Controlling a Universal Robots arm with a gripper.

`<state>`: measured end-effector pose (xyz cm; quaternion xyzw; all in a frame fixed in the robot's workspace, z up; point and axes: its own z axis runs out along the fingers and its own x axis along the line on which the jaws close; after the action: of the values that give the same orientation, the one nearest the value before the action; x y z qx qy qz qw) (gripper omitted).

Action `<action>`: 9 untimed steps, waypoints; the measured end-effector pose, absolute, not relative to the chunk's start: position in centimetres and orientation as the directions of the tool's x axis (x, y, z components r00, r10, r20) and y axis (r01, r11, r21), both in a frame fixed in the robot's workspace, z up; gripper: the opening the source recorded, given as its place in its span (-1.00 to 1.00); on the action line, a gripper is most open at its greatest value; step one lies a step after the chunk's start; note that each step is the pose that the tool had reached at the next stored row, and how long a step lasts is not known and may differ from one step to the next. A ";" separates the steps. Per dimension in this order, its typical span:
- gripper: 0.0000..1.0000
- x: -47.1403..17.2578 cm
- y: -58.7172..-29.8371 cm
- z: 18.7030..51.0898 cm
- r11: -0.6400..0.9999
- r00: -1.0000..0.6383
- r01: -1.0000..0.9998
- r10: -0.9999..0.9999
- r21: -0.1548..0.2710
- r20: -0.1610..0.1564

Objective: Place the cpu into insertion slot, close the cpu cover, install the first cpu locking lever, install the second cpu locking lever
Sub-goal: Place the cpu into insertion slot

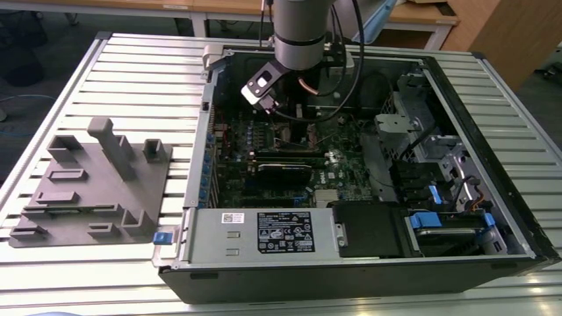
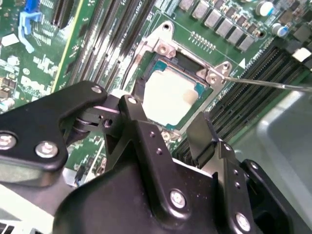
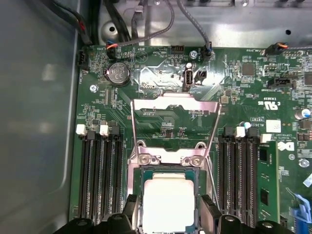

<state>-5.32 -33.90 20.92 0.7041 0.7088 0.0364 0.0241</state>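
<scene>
The cpu point(image 3: 168, 197) lies flat in the insertion slot point(image 3: 138, 181) on the green board, its silver top facing up. In both wrist views my gripper point(image 3: 169, 214) stands open just above it, one black finger at either side of the chip point(image 2: 170, 95) and a small gap to each edge. The cpu cover point(image 3: 204, 106) is swung back and lies open behind the slot, hinged at two screws. Two thin wire levers point(image 3: 132, 131) run beside the cover, unlatched; one lever point(image 2: 273, 84) sticks out past the slot's corner. In the exterior view the arm point(image 1: 299, 39) reaches down into the computer case.
Black memory slots point(image 3: 100, 170) flank the insertion slot on both sides. Cables point(image 3: 146, 29) hang along the case wall behind the board. In the exterior view a grey fixture plate point(image 1: 88, 184) lies left of the case point(image 1: 351, 270), with a power supply point(image 1: 263, 234) at the case front.
</scene>
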 end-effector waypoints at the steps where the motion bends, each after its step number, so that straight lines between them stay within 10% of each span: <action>1: 0.22 -5.3 -33.9 21.0 0.006 -0.007 0.996 1.000 0.085 0.017; 9: 0.22 -5.3 -33.9 21.1 0.006 -0.007 0.996 1.000 0.086 0.017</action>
<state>-5.32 -33.90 21.14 0.7041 0.7088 0.0364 0.0241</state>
